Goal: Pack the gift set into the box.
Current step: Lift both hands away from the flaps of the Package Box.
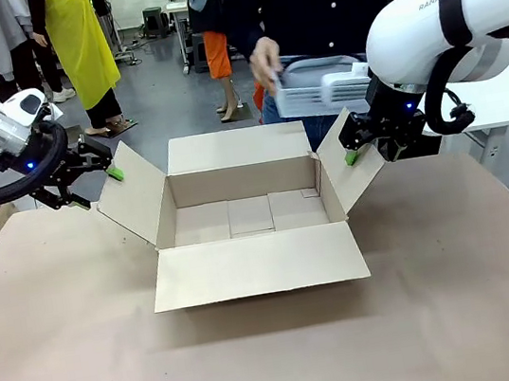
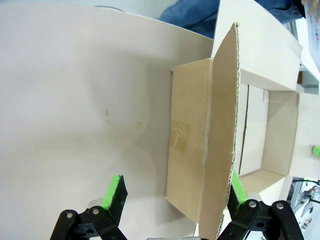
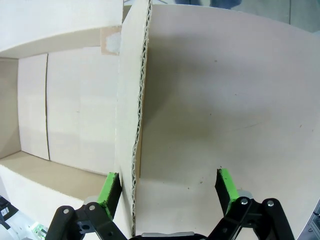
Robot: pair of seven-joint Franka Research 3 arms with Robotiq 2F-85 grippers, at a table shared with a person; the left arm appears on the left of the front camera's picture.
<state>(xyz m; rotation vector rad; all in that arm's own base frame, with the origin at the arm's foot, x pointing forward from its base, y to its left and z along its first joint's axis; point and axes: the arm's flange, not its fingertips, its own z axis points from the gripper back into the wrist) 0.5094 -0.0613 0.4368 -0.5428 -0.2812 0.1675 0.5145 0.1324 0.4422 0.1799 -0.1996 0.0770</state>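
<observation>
The large brown box [image 1: 249, 215] stands open in the middle of the table, all four flaps spread and its floor bare. A person's hand [image 1: 264, 62] holds the gift set [image 1: 316, 85], a pale grey and white plastic basket, in the air above the box's far right corner. My left gripper [image 1: 95, 184] is open at the tip of the left flap [image 1: 131, 195]. The left wrist view shows that flap's corrugated edge [image 2: 227, 150] between the open fingers [image 2: 114, 192]. My right gripper [image 1: 355, 142] is open at the right flap [image 1: 353, 176], and it [image 3: 168, 186] straddles the flap's edge [image 3: 136, 140].
Brown paper covers the table [image 1: 280, 359], with free room in front of the box. The person stands close behind the far flap [image 1: 237, 147]. Other people stand farther back on the grey floor. A white table [image 1: 501, 106] is at the right.
</observation>
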